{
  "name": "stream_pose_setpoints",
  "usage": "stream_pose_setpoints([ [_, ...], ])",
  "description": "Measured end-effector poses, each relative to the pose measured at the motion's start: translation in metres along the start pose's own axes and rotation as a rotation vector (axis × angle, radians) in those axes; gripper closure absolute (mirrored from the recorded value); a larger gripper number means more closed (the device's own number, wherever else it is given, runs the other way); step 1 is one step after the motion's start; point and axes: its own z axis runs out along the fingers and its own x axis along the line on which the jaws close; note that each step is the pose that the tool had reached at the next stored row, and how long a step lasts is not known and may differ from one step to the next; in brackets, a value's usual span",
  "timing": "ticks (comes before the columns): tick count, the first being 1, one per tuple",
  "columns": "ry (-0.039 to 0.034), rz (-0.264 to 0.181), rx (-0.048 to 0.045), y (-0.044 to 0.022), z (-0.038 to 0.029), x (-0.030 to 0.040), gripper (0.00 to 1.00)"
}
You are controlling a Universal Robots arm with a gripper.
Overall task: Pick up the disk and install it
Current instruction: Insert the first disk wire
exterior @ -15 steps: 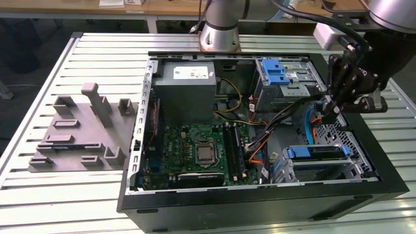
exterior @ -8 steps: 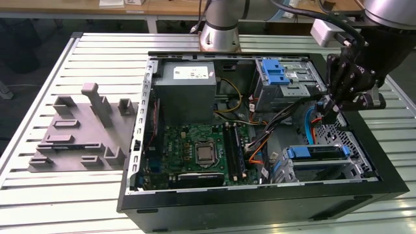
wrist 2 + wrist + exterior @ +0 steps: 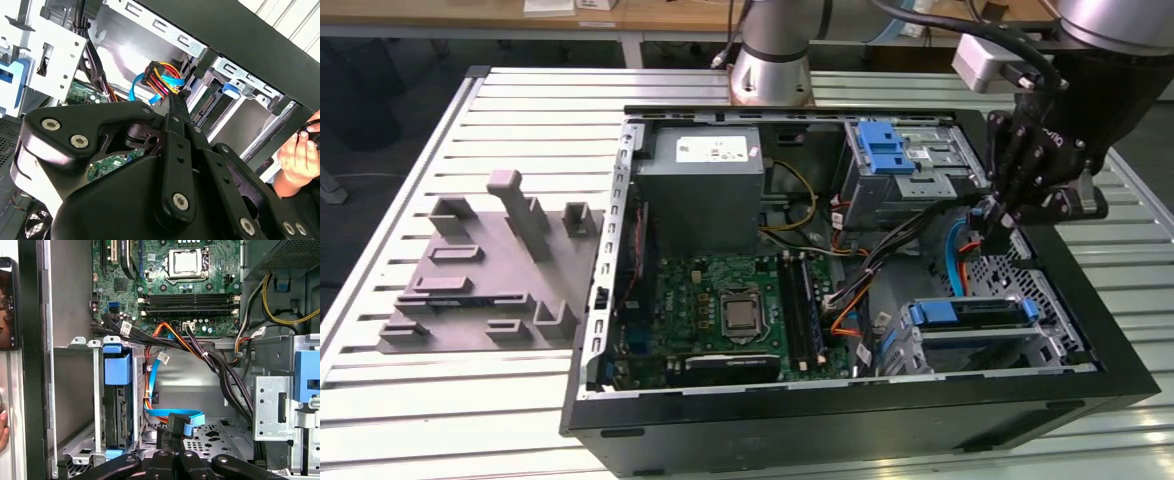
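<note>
Nearest in the exterior view is the black wall of the open computer case (image 3: 854, 420), lying on a slatted metal counter (image 3: 454, 420). Just behind that wall, toward the exterior view's right, the disk (image 3: 970, 313) sits in its blue carrier inside the metal drive cage (image 3: 1051, 345). In the first wrist view the disk (image 3: 116, 410) stands on edge between the cage's rails. To the exterior view's left of the cage lies the green motherboard (image 3: 720, 310).

Farther back, the gripper (image 3: 998, 232) reaches down into the case, apart from the disk. In both wrist views its fingers (image 3: 176, 102) are pressed together, with the tips beside a blue data cable (image 3: 192, 419). Whether they pinch the cable cannot be told.

Beyond are the grey power supply (image 3: 700, 190) and a bay with a blue latch (image 3: 887, 150). A grey fixture block (image 3: 480, 270) rests on the counter at the exterior view's left.
</note>
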Motion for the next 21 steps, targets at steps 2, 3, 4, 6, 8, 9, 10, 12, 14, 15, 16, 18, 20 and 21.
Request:
stream_pose_setpoints([
  [2,0.0051,0.0,0.0004,0.0001,0.0004,-0.0018,0.89],
  [3,0.0075,0.0,0.0006,0.0001,0.0006,-0.0027,0.89],
  [4,0.0099,0.0,0.0009,0.0001,0.0007,-0.0036,0.89],
  [6,0.0139,0.0,0.0013,0.0002,0.001,-0.0052,0.89],
  [8,0.0167,-0.001,0.0015,0.0002,0.0011,-0.0064,0.89],
  [9,0.0168,-0.001,0.0015,0.0002,0.0012,-0.0064,0.89],
  [10,0.0172,0.0,0.0015,0.0002,0.0011,-0.0064,0.89],
  [12,0.0174,-0.001,0.0015,0.0002,0.0011,-0.0064,0.89],
  [14,0.0179,-0.001,0.0015,0.0002,0.0011,-0.0064,0.89],
  [15,0.0186,-0.001,0.0016,0.0002,0.0012,-0.0065,0.89],
  [16,0.0226,-0.001,0.0019,0.0003,0.0011,-0.0065,0.89],
  [18,0.0326,-0.001,0.0023,0.0003,0.0011,-0.0064,0.83],
  [20,0.0445,-0.001,0.0027,0.0003,0.0011,-0.0064,0.76],
  [21,0.0499,-0.002,0.0029,0.0003,0.0012,-0.0064,0.76],
])
